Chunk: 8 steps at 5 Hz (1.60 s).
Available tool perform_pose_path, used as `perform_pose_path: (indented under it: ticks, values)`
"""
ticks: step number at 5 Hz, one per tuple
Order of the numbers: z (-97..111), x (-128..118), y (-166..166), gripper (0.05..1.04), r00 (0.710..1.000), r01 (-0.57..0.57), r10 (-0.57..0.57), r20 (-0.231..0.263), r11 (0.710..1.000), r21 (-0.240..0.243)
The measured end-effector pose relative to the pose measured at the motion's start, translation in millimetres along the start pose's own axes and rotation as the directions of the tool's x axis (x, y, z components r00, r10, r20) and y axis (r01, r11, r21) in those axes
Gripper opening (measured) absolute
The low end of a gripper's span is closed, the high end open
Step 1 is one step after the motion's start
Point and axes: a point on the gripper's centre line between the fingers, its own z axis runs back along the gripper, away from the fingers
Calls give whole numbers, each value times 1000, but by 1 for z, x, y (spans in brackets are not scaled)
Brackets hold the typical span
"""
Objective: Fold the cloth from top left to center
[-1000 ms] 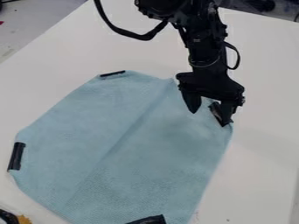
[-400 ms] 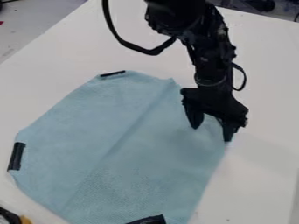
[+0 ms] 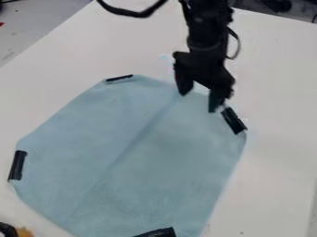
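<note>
Right, from where I stand the light-blue, finely textured fabric cloth is spread out on the smooth white table, its outline many-sided and a faint crease running aslant from its top edge toward the lower left. The black two-finger gripper hangs at the cloth's upper right edge, its fingers wide apart, one left of the other; whether the tips touch the fabric, I can't tell. Just beside the right-hand finger is a short black strip, slanting along the cloth's edge. Three more black strips mark the rim (like tape, to my eye): one at the top, one at the left, one at the bottom, partly cut off by the view's edge.
</note>
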Motion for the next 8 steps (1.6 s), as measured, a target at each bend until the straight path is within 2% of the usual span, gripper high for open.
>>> perform_pose_path:
  ticks: [1,2,3,4,5,6,7,8]
  values:
    - [14,9,54,999,999,18,-19,27,999,42]
    - [2,6,104,999,1000,-10,10,1,999,49]
    - [-8,8,119,999,1000,-5,5,6,999,34]
    - [-26,2,137,950,1000,-23,23,10,1000,20]
    - [-37,-9,154,665,997,-74,74,16,997,10]
    - [-41,-10,158,359,997,-71,71,25,997,15]
    - [-47,-18,163,207,996,-85,85,2,996,-1]
    - [-50,-16,163,162,997,-77,77,0,997,-12]
